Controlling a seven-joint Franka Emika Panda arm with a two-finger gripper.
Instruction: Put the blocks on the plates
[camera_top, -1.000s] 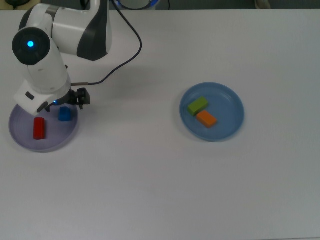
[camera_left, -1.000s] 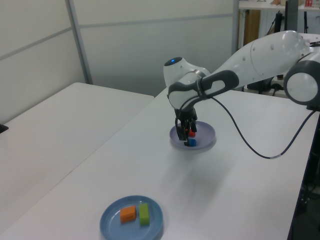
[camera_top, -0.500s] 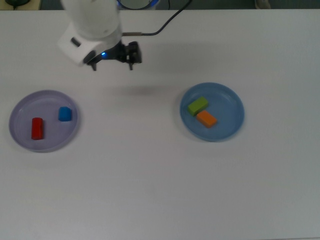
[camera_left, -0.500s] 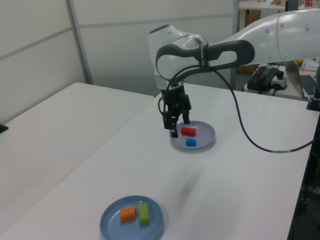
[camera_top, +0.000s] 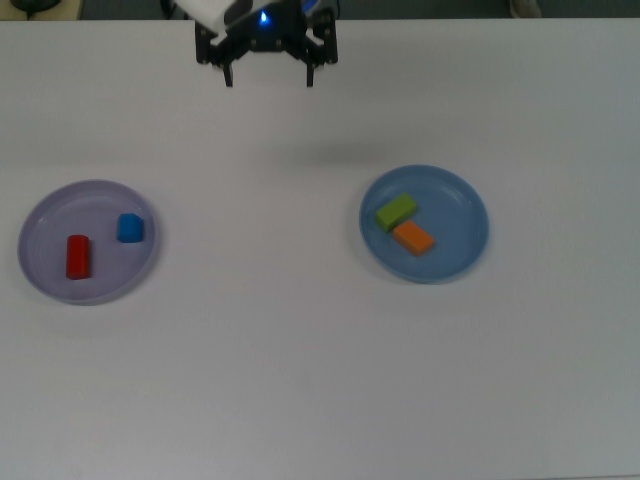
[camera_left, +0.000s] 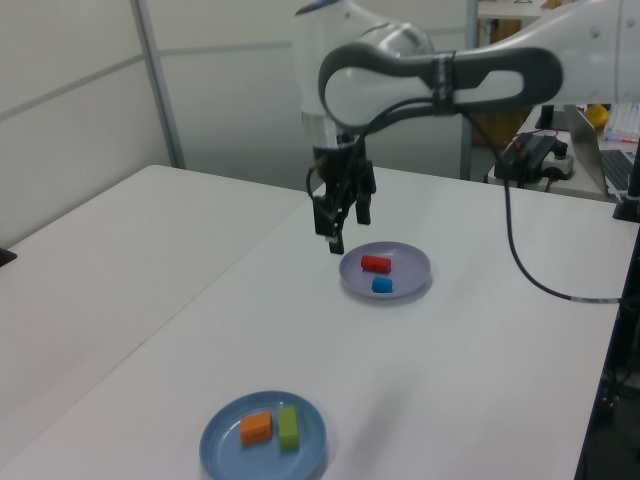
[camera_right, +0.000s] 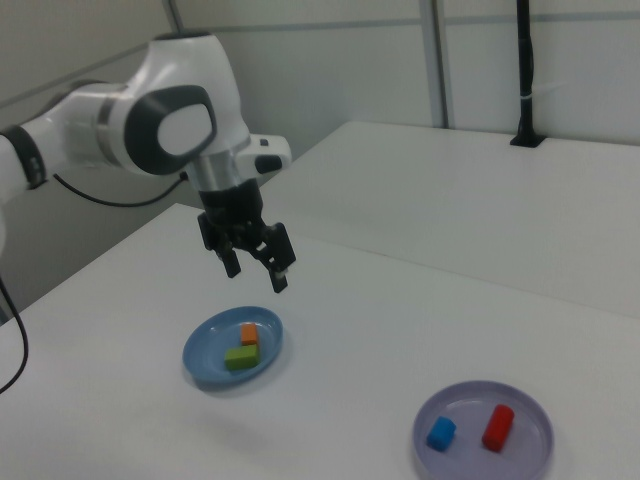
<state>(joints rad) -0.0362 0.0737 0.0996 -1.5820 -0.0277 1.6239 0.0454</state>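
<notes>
The lavender plate (camera_top: 40, 270) (camera_left: 410, 262) (camera_right: 520, 455) holds a red cylinder (camera_top: 77, 256) (camera_left: 376, 264) (camera_right: 496, 427) lying on its side and a short blue block (camera_top: 129, 228) (camera_left: 381, 285) (camera_right: 440, 432). On the blue plate (camera_top: 460, 250) (camera_left: 225, 445) (camera_right: 205, 355) rest a lime-green block (camera_top: 396, 211) (camera_left: 288, 427) (camera_right: 240, 357) and an orange block (camera_top: 413, 237) (camera_left: 256, 428) (camera_right: 249, 333) side by side. My gripper (camera_top: 267, 78) (camera_left: 340, 232) (camera_right: 258, 271) hangs open and empty, high above the table between the two plates, near the top view's upper edge.
The white table (camera_top: 300, 380) carries only the two plates. A black cable (camera_left: 520, 260) trails from the arm over the left view's right side. A second white table (camera_right: 480, 190) stands beyond a gap in the right view.
My gripper has lifted off the lavender plate, leaving the blue block there, and swung up and toward the top view's upper middle. All blocks stay still.
</notes>
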